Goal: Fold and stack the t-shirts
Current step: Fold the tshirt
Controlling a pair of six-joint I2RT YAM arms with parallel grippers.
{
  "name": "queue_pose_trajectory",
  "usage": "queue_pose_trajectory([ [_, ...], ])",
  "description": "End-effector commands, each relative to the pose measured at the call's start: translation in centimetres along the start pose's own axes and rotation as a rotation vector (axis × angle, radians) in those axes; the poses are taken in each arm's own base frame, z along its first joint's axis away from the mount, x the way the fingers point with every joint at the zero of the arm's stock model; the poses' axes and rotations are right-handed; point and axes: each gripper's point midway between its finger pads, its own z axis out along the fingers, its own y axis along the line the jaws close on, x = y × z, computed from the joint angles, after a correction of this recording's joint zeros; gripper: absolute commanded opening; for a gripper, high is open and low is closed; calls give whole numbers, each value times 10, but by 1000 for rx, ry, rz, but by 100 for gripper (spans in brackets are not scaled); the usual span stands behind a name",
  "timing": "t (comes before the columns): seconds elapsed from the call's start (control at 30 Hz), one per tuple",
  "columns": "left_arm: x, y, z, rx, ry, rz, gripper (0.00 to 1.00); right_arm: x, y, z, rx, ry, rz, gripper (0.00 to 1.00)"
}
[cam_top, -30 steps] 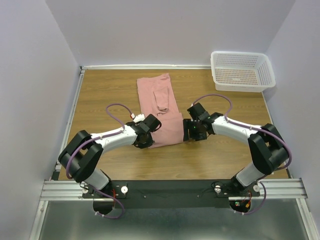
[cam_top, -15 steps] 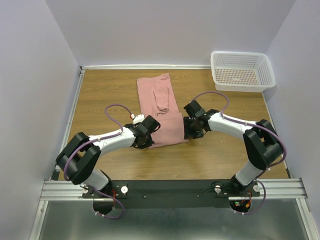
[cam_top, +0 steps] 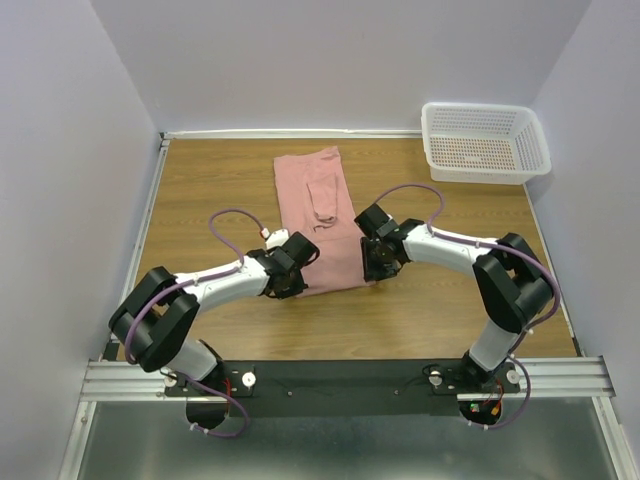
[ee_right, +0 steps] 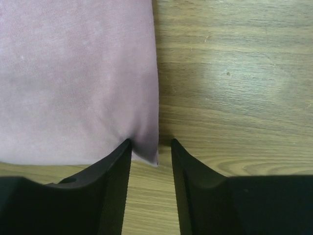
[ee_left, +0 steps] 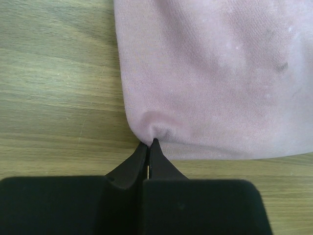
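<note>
One dusty pink t-shirt (cam_top: pixel 322 215) lies folded into a long strip on the wooden table, running from the back toward the arms. My left gripper (cam_top: pixel 288 281) is shut on the shirt's near left corner (ee_left: pixel 152 128), pinching the cloth into a small pucker at the hem. My right gripper (cam_top: pixel 376 268) is open at the near right corner (ee_right: pixel 146 147); the corner lies between its two fingertips (ee_right: pixel 123 152), low on the table. No print shows on the shirt.
A white plastic mesh basket (cam_top: pixel 486 142) stands at the back right corner of the table. Purple cables loop above both wrists. Pale walls close in the table on the left, back and right.
My right gripper has moved left onto the shirt's near right corner. My left gripper has stayed at the near left corner, shifting only slightly.
</note>
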Motion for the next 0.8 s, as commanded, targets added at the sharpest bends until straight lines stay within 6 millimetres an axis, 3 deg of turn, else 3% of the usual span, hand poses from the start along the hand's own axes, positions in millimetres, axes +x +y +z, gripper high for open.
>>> queue_pose_trajectory([
  [0.0,29,35,2,-99,89,56,0,50,-33,29,167,149,-12,44],
  [0.13,28,35,-1,-87,85,55,0,76,-40,39,194,227,-24,38],
  [0.27,27,35,-3,-87,82,62,0,96,-42,46,194,299,-58,26],
  [0.33,27,35,-3,-88,86,70,0,104,-43,50,197,334,-66,15],
  [0.37,27,34,-3,-84,88,74,0,106,-45,50,202,338,-69,2],
  [0.43,30,33,-5,-76,106,90,0,107,-46,47,202,336,-77,1],
  [0.57,51,35,-31,-29,203,214,0,120,-47,18,158,396,-98,1],
  [0.63,63,39,-45,-24,255,259,0,137,-48,-10,123,472,-99,1],
  [0.73,100,20,-80,113,368,360,0,162,-54,-46,78,600,-130,1],
  [0.77,121,12,-97,164,434,384,0,162,-52,-57,58,603,-138,1],
])
